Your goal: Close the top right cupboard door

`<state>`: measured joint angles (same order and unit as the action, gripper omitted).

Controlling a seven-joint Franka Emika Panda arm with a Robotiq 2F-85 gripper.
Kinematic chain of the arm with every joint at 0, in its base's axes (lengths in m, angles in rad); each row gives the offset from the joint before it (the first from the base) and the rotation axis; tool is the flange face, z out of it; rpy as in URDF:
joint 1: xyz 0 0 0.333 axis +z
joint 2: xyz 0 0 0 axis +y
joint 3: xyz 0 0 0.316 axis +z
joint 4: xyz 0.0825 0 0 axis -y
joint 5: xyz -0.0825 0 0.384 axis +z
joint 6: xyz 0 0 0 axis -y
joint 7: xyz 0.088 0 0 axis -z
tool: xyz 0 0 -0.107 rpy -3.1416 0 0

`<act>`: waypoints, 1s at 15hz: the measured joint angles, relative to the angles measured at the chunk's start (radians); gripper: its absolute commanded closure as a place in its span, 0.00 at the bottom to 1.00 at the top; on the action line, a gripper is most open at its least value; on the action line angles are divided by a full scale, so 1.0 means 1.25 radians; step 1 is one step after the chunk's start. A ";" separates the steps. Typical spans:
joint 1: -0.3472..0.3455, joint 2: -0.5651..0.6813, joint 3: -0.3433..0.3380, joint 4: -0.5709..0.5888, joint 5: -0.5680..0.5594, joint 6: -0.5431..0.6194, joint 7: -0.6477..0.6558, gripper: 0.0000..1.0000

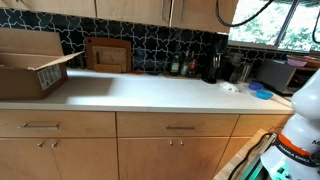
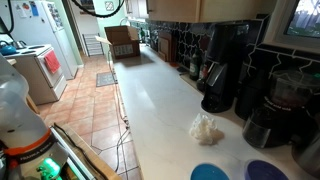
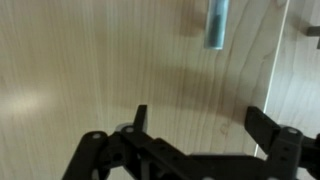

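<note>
We are seeing a box (image 1: pixel 30 65) sitting on the counter (image 1: pixel 150 92), with a board (image 1: pixel 107 55) leaning on the wall (image 1: pixel 150 45) behind. A coffee maker (image 1: pixel 213 67) is standing farther right.

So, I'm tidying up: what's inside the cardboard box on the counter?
The cardboard box stands open, flaps up. Nothing shows above its rim; its walls cover the inside in both exterior views.

cardboard box (image 1: pixel 30 62) on countertop (image 1: pixel 150 92) (open) | coffee maker (image 2: pixel 226 65) | white wad (image 2: pixel 207 128), maybe paper

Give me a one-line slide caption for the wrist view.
Open claw facing a light wooden cupboard door that fills the frame, blurred bluish bar at top.
</note>
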<state>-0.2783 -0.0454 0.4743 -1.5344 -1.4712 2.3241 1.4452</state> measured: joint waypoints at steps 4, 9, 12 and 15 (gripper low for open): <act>0.135 0.063 -0.134 0.069 0.005 0.000 -0.010 0.00; 0.191 0.063 -0.190 0.097 0.186 0.000 -0.171 0.00; 0.191 0.021 -0.185 0.080 0.368 -0.018 -0.347 0.00; 0.193 -0.046 -0.185 0.036 0.530 -0.055 -0.517 0.00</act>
<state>-0.0373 -0.1025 0.2432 -1.4892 -0.8082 2.2553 0.7993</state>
